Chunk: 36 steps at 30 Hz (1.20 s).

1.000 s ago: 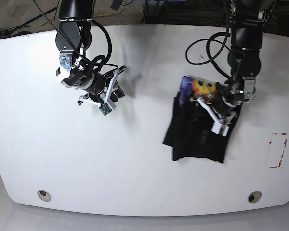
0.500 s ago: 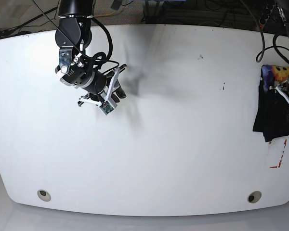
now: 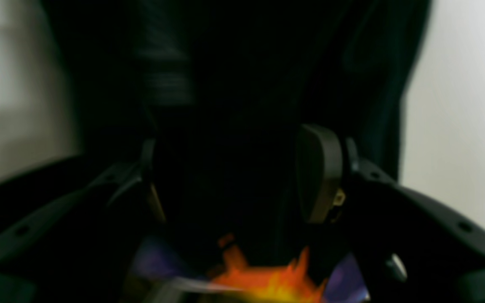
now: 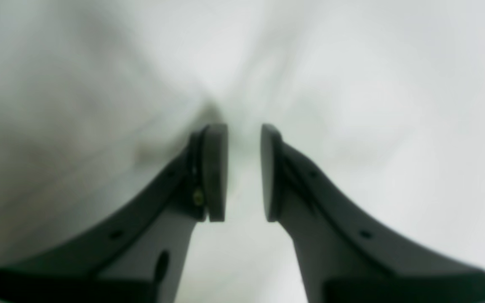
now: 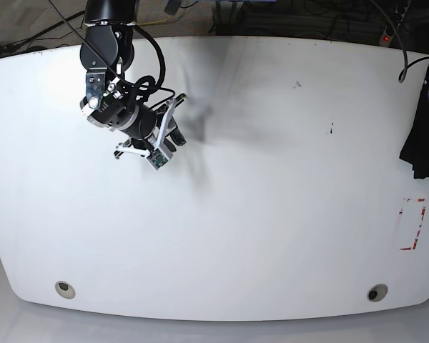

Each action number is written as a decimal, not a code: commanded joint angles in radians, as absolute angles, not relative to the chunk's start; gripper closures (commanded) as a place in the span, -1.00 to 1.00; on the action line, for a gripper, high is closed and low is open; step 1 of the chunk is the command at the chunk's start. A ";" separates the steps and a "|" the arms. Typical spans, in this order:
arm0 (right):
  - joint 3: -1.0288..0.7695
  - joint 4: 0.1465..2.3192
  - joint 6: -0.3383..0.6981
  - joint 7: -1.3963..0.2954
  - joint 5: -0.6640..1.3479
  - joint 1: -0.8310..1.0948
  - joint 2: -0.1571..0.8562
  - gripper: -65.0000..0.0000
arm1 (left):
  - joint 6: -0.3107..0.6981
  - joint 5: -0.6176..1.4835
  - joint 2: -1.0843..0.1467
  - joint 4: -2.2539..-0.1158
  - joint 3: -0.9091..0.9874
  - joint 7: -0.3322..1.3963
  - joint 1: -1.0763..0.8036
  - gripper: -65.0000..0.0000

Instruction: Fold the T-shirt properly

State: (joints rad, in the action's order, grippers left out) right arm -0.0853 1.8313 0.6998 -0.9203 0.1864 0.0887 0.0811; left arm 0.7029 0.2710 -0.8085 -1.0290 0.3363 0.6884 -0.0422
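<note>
I'm holding the folded T-shirt (image 5: 423, 146) clamped in the left gripper (image 3: 234, 176) at the table's (image 5: 272, 214) right edge | right gripper (image 4: 244, 172) idling empty, jaws slightly parted | risk — shirt's dangling, so I'm worrying the fold's sagging loose

The white table (image 5: 272, 236) carries a red-outlined rectangle (image 5: 412, 223) near its right edge, two round fittings (image 5: 65, 289) along the front, and a few small dark specks (image 5: 332, 128), perhaps marks.

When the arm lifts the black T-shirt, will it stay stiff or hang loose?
Probably loose: the T-shirt hangs in limp folds at the table edge. It bunches between the left end effector pads, so it is likely soft and compressible.
</note>
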 commanded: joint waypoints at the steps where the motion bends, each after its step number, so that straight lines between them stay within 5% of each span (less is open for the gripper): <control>1: -0.117 1.853 0.698 -0.858 0.179 0.070 0.104 0.62 | 0.698 0.274 -0.794 -1.288 0.446 0.739 -0.085 -0.15; 7: -0.203 1.822 0.698 -0.621 -0.076 0.070 0.059 0.60 | 0.659 0.193 -0.593 -1.537 0.424 0.656 -0.084 -0.15; 16: -0.417 1.601 0.628 -0.028 -0.262 0.143 0.031 0.60 | 0.403 0.025 -0.249 -1.557 0.255 0.101 -0.147 -0.15; 24: -0.430 1.570 0.516 0.082 -0.133 0.348 0.099 0.60 | 0.196 0.028 -0.124 -1.575 0.200 -0.093 -0.371 -0.15; 36: -0.430 1.756 0.504 0.081 0.147 0.743 0.107 0.60 | 0.197 0.028 0.018 -1.880 0.202 -0.113 -0.920 -0.15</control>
State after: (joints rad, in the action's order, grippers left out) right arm -0.4217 1.6958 0.5098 0.0540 0.0944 0.6796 0.0959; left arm 0.1894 0.0231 0.0074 -1.8065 0.2085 -0.0971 -0.8001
